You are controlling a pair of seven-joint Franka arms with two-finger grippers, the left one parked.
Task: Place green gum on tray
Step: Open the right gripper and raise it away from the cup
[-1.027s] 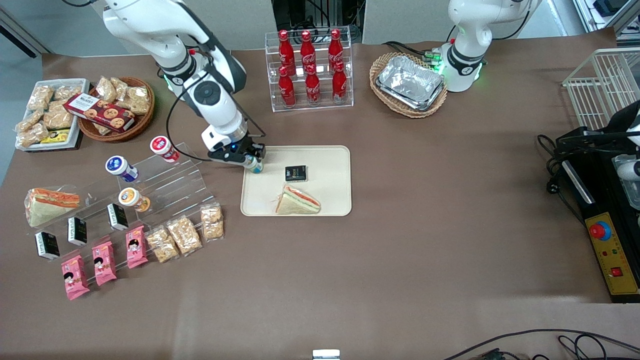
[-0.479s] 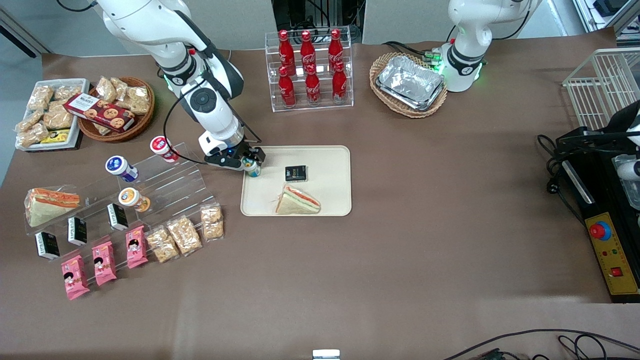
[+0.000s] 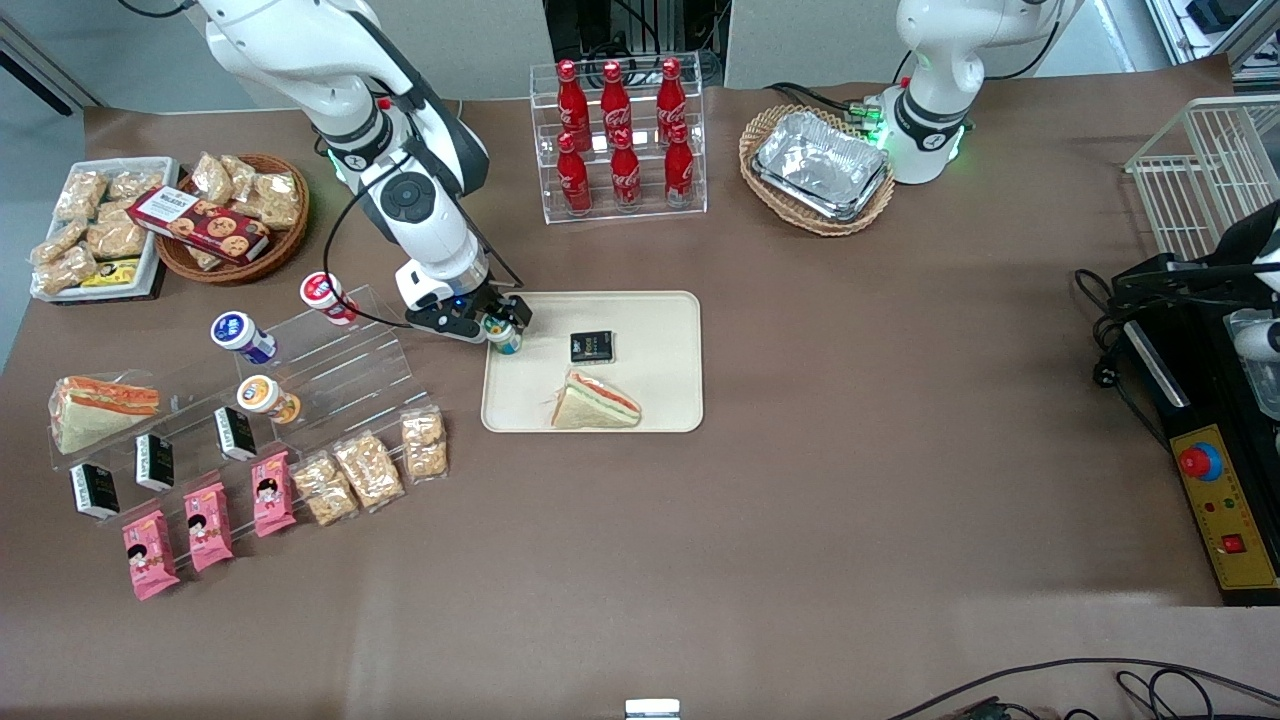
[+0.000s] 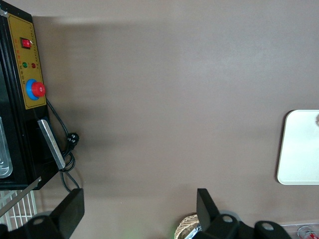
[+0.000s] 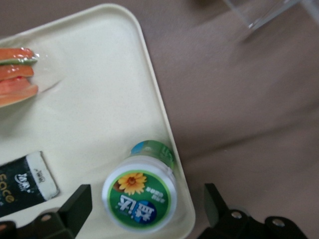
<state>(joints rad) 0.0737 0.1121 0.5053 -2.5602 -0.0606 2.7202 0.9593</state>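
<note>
The green gum point(image 3: 504, 339) stands upright on the cream tray point(image 3: 660, 330), close to the tray corner nearest the working arm's base. In the right wrist view its green-rimmed lid point(image 5: 140, 199) faces the camera, next to the tray's rim point(image 5: 164, 124). My right gripper point(image 3: 498, 326) hangs just above the bottle. It is open: the two black fingers point(image 5: 76, 201) stand wide on either side of the gum without touching it. In that view the gripper point(image 5: 146, 195) is centred over the lid.
A black packet point(image 3: 591, 346) and a wrapped sandwich point(image 3: 596, 400) lie on the tray. A clear stepped stand point(image 3: 330, 365) with a blue-lidded bottle point(image 3: 240, 335), an orange-lidded bottle point(image 3: 266, 397) and a red-lidded bottle point(image 3: 326, 296) is beside the tray. A cola rack point(image 3: 620, 135) stands farther from the camera.
The gripper carried the gum down onto the tray near its corner, then its fingers opened and let the bottle go. The gum now stands free.
</note>
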